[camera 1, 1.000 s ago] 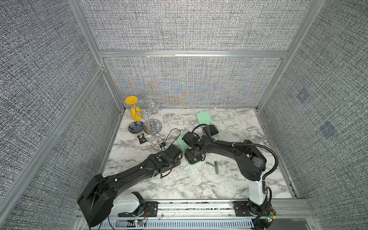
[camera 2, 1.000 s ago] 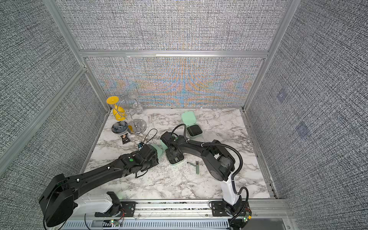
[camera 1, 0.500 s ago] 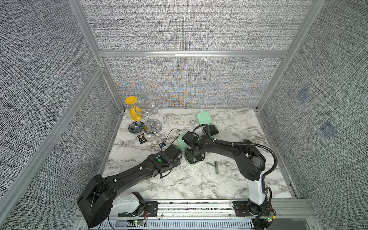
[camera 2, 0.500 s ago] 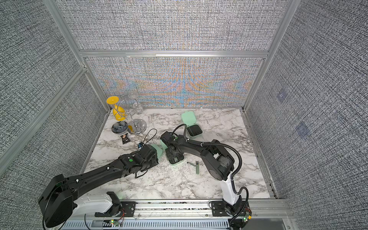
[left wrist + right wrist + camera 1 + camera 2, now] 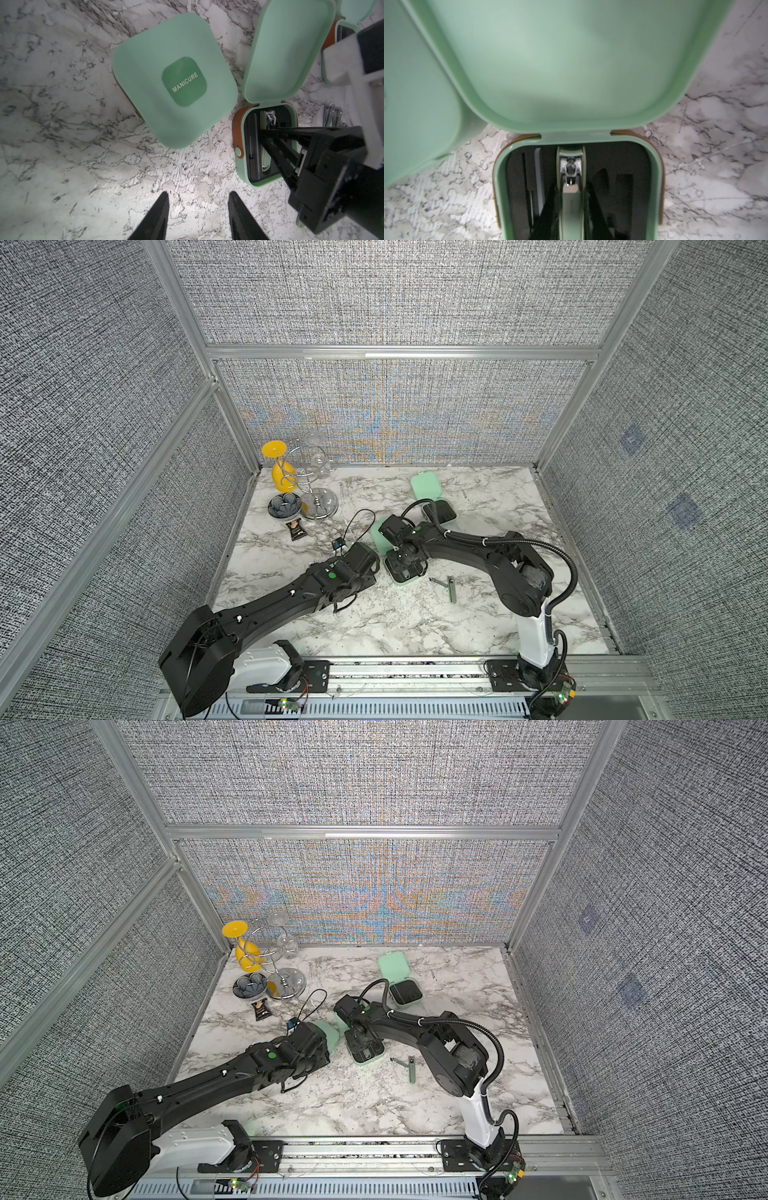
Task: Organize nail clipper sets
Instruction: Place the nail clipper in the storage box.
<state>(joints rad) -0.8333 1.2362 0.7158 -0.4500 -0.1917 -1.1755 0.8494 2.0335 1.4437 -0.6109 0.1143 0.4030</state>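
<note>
Progress: partway, judging by the layout. Apparently finished: the closed case (image 5: 174, 83), labelled MANICURE, flat on the table (image 5: 415, 622) at about ten o'clock of the middle case (image 5: 502, 197). Being filled now: that middle case, near the table's centre, lid (image 5: 560, 62) thrown back, a clipper (image 5: 572, 205) seated in the central slot and a slim strip (image 5: 538, 176) in the slot beside it. Probably left to do: stowing the loose clipper (image 5: 438, 581) and green file (image 5: 452, 591), lying just beside each other between three and four o'clock of the middle case; shutting its lid; then seeing to the far case (image 5: 424, 486), open at one o'clock, contents too small to make out.

Looks: mint-green rounded squares, orange-tan band round the base, black moulded insert; clipper with silvery head and pale green lever.

Right tool (image 5: 572, 187) down inside the middle case, fingers (image 5: 548, 212) narrowly astride the seated clipper; gripping or already let go, cannot tell. Left tool (image 5: 197, 195) partly open, holding nothing, hovering over bare table just beside the closed case.
</note>
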